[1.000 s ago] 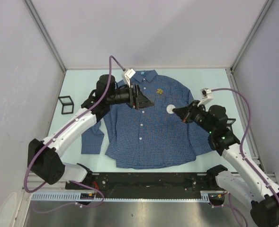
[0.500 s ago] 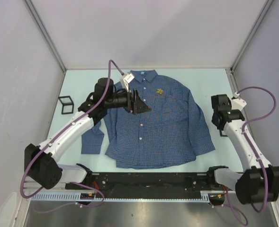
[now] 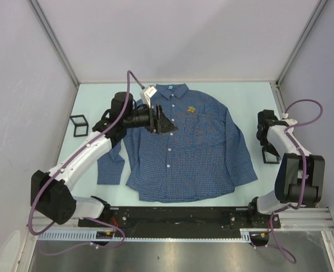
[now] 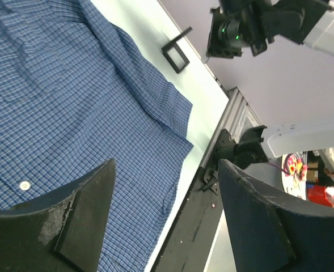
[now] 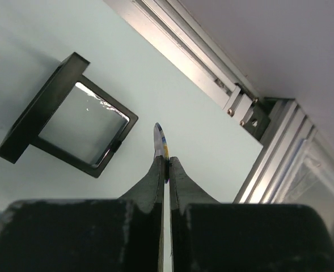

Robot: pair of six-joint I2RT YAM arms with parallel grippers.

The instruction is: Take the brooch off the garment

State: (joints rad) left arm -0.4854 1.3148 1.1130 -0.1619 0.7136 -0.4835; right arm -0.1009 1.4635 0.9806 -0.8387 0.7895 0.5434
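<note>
With left gripper (image 4: 165, 170) spread wide over garment (image 3: 184, 153), right gripper (image 5: 165, 161) pinching thin sliver (image 5: 161, 139) at desk (image 3: 240, 99) right edge: could snag cloth, not brooch (image 3: 191, 109).

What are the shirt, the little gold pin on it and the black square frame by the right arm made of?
The shirt looks like thin woven cotton: matte, fine checks, soft wrinkles. The brooch looks like yellow-gold metal, but is too small to be sure. The black frame seems hard matte plastic around a clear glossy pane or film that shows glints.
</note>
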